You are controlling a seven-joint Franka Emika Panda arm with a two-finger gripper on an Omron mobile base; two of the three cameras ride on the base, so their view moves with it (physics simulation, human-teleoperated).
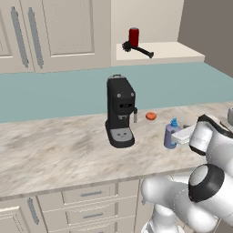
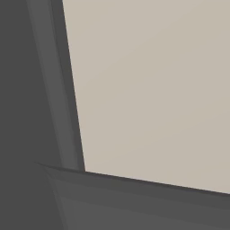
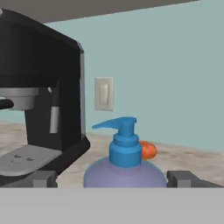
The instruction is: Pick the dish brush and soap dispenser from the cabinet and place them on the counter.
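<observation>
Soap (image 1: 171, 135) sits upright on the counter (image 1: 59, 150) near its front edge — gripper (image 3: 112, 178) jaws spread wide around it, base cut off.

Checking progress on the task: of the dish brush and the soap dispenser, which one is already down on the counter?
The soap dispenser, standing upright on the counter right of the coffee machine. The dish brush lies on the cabinet shelf by the red can.

No readable text, label, brand or number appears on anything in these views
</observation>
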